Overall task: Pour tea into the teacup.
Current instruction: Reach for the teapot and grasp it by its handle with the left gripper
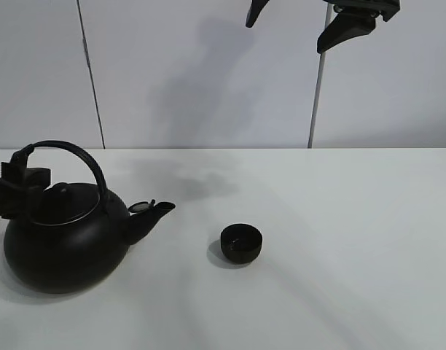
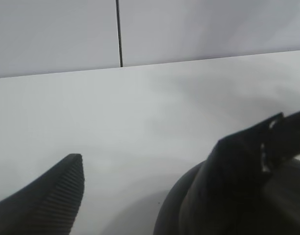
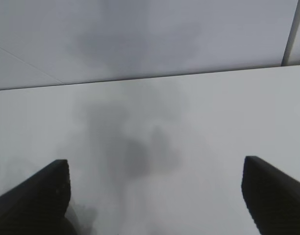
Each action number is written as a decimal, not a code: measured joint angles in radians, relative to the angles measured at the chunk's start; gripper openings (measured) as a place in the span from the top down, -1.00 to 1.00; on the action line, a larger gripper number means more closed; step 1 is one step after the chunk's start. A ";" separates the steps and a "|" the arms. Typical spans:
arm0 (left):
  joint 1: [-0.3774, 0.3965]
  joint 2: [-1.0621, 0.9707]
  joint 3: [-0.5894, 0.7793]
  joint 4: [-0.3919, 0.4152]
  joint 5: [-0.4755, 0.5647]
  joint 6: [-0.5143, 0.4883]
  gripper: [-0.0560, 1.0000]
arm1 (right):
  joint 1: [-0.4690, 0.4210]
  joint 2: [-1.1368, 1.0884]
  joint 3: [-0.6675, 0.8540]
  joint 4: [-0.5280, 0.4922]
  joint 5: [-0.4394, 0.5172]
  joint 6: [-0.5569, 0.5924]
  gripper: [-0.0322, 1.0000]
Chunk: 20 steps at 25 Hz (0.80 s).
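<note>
With my left gripper (image 1: pixel 22 175) spread beside the kettle (image 1: pixel 66 240) handle (image 1: pixel 81 153), right gripper (image 1: pixel 296 22) spread overhead, and the teacup (image 1: pixel 242 242) near the spout (image 1: pixel 154 213), I reckon an off-centre grasp could swing the kettle and spill.

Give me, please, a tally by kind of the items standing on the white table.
Kettles: 1, the big round black kettle with an arched handle
Teacups: 1, the small round matte-black handleless teacup
Total: 2
</note>
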 joint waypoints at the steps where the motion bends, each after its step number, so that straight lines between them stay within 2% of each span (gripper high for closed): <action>1: 0.000 0.000 -0.003 0.000 0.000 0.000 -0.07 | 0.000 0.000 0.000 0.000 0.000 0.000 -0.33; 5: 0.000 0.000 -0.008 0.022 0.002 0.003 0.16 | 0.000 0.000 0.000 0.000 0.000 0.000 -0.33; 11: 0.000 0.000 -0.014 0.075 0.006 0.007 0.64 | 0.000 0.000 0.000 0.000 -0.001 0.000 -0.33; 13: 0.001 0.000 -0.014 0.068 0.009 0.019 0.69 | 0.000 0.000 0.000 0.000 -0.001 0.000 -0.33; 20: 0.003 -0.002 -0.048 0.091 0.048 0.029 0.70 | 0.000 0.000 0.000 0.000 -0.001 0.000 -0.33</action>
